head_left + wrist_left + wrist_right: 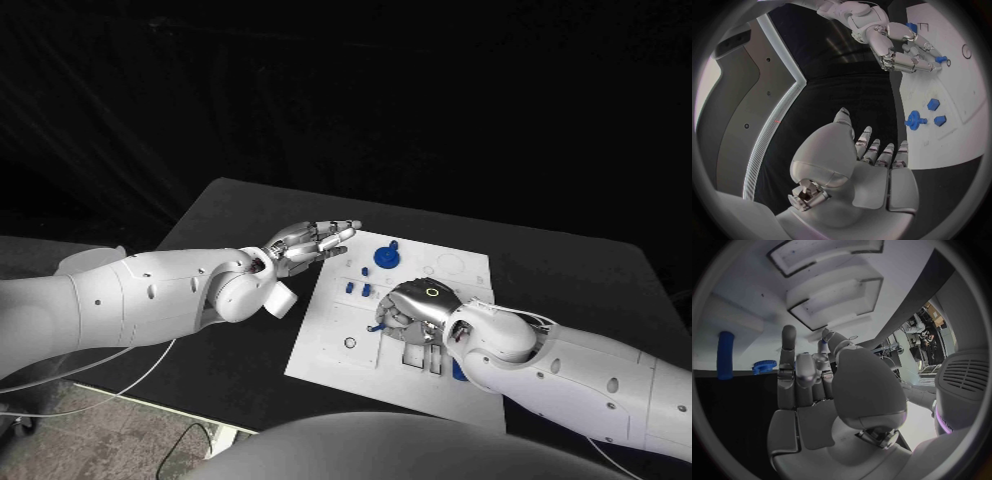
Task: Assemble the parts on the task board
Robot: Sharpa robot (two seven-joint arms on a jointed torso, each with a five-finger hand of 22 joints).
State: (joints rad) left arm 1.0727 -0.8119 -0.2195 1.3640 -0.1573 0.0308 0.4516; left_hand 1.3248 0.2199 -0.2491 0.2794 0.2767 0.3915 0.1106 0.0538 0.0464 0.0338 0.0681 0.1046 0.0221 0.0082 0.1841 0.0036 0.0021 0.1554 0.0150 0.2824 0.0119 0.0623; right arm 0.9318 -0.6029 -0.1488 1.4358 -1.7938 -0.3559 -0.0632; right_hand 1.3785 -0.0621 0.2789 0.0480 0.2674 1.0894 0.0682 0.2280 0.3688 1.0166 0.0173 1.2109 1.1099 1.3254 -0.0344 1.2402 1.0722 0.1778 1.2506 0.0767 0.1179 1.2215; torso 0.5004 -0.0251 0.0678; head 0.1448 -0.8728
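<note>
Right hand (pixel 418 310) fingers pinch blue part (pixel 378 326) over task board (pixel 325 350) — left hand (pixel 307 241) fingers spread.

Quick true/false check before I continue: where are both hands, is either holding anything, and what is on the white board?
1. The left hand hovers at the white task board's far-left edge, holding nothing. True.
2. The right hand is off the board. False: it is over the board's middle.
3. A round blue gear-like part lies on the board's far side. True.
4. The left hand grips a blue part. False: its fingers are empty.
</note>
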